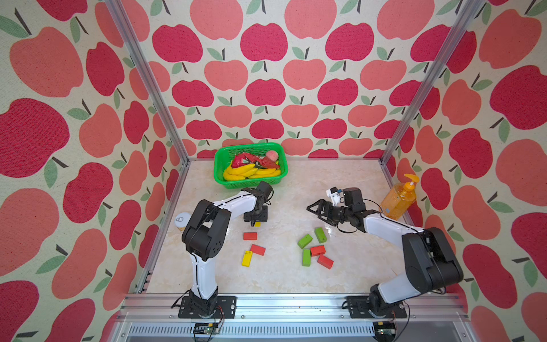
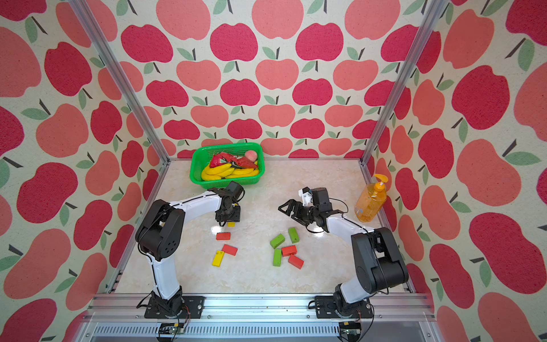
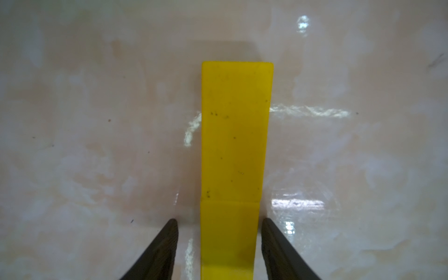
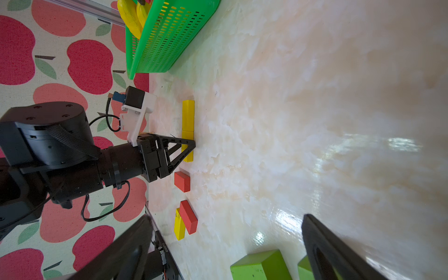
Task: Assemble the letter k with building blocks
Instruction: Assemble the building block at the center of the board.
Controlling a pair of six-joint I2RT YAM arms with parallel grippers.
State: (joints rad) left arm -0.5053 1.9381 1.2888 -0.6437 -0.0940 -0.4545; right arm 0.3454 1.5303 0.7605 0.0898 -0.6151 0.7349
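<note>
Two yellow building blocks lie end to end on the marble table, the far one (image 3: pixel 236 131) touching the near one (image 3: pixel 229 237). My left gripper (image 3: pixel 219 220) points straight down and straddles the near block, open, with a gap on each side of it. Its body hides most of that pair in both top views (image 1: pixel 255 220). Two red blocks (image 1: pixel 250 236) (image 1: pixel 257 249) and a yellow one (image 1: pixel 247 258) lie nearer the front. Right of centre sit three green blocks (image 1: pixel 305 241) and two red ones (image 1: pixel 318 250). My right gripper (image 1: pixel 312 211) hovers open and empty behind them.
A green basket (image 1: pixel 220 165) with toy bananas and other fruit stands at the back. An orange soap bottle (image 1: pixel 398 201) stands by the right wall, close to my right arm. A can (image 1: pixel 182 220) sits at the left edge beside my left arm.
</note>
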